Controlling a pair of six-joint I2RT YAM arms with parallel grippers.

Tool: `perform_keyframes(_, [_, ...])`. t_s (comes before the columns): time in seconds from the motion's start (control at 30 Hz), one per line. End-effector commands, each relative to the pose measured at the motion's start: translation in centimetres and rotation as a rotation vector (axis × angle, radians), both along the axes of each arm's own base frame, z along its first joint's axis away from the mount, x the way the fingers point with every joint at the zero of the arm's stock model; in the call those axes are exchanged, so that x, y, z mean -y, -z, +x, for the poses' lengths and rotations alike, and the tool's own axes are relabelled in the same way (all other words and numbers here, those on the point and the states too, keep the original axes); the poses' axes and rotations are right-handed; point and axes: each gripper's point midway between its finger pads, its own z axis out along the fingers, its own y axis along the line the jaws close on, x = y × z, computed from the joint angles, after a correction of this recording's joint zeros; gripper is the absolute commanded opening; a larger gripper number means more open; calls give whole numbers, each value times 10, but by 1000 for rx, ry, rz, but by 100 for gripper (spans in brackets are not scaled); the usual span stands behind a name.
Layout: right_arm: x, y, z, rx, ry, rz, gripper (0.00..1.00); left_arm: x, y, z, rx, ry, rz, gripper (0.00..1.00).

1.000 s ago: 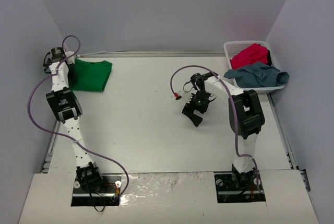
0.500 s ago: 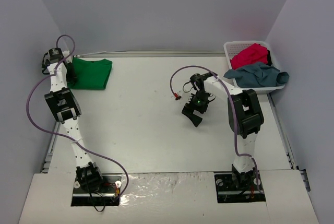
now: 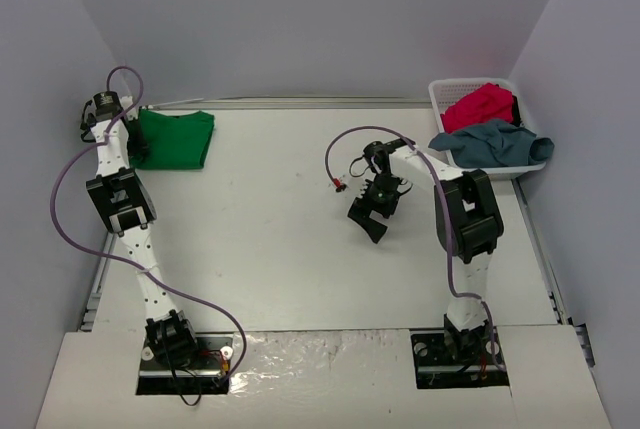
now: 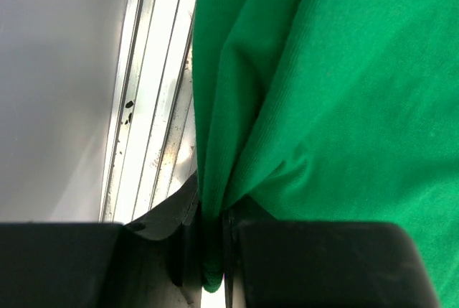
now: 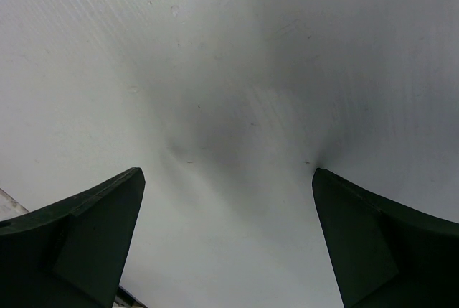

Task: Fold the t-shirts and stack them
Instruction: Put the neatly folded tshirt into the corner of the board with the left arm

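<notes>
**Counter** [image 3: 270, 239]. Pale and flat, with both arms bolted at its near edge.

**Green t-shirt** [image 3: 178, 139]. Lay as a folded rectangle in the far left corner of the counter, its left side close to the left edge.
- Handling note, as a judgement: the step in hand appeared to be squaring or setting down this folded shirt. It would be done well by keeping the pinched fold low and taut, drawing it straight so that the layers did not slide apart. The release should come only once the cloth lay flat, clear of the metal rail along the left edge.
- Relative to the gripper: a ridge of the shirt's left side ran down between the fingers, and the rest of the cloth spread away to the right of them.

**Basket** [image 3: 437, 92]. White lattice, at the far right corner of the counter.

**Grey-blue t-shirt** [image 3: 492, 141]. Unfolded, draped over the basket's near rim.

**Red t-shirt** [image 3: 482, 105]. Crumpled inside the basket, behind the grey-blue one.

**Right gripper** [image 5: 228, 243]. Fingers spread wide and holding nothing, above bare counter right of the middle, well apart from all three shirts.

**Left gripper** [image 4: 212, 250]. Clamped on the green t-shirt's fold, at the far left corner.
</notes>
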Motion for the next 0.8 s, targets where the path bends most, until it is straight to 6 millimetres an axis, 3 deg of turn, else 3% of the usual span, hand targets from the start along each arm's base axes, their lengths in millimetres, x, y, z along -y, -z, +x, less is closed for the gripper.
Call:
perform_keyframes(0.0, [4, -3, -7, -53, 16, -20, 100, -3, -2, 5, 20, -34, -10, 3])
perform_keyframes(0.07, [5, -2, -8, -57, 16, -22, 100, -2, -4, 5, 25, -40, -14, 41])
perform_keyframes(0.1, [5, -1, -8, -61, 16, -22, 100, -2, -5, 6, 30, -42, -14, 53])
perform_keyframes(0.17, [5, 0, -10, -66, 13, -22, 100, -1, -10, 6, 41, -52, -19, 58])
perform_keyframes(0.3, [5, 0, -11, -70, 12, -20, 100, -3, -27, 9, 80, -69, -14, 79])
perform_keyframes(0.4, [5, 0, -11, -68, 12, -18, 100, -8, -44, 6, 97, -85, 14, 83])
perform_keyframes(0.47, [3, -3, -10, -62, 17, -11, 100, -13, -69, 3, 132, -97, 54, 84])
perform_keyframes(0.5, [1, -7, -8, -50, 18, 0, 100, -13, -67, -2, 121, -96, 56, 84])
perform_keyframes(0.53, [-1, -11, -7, -46, 22, 17, 100, -16, -92, -6, 153, -102, 89, 85])
perform_keyframes(0.6, [-6, -24, -4, -23, 28, 48, 100, -18, -112, -11, 182, -98, 123, 86])
perform_keyframes(0.63, [-11, -34, 2, -1, 25, 69, 100, -17, -136, -17, 209, -88, 150, 86])
perform_keyframes(0.77, [-19, -75, 15, 55, 36, 112, 100, -4, -192, -39, 254, -66, 161, 87])
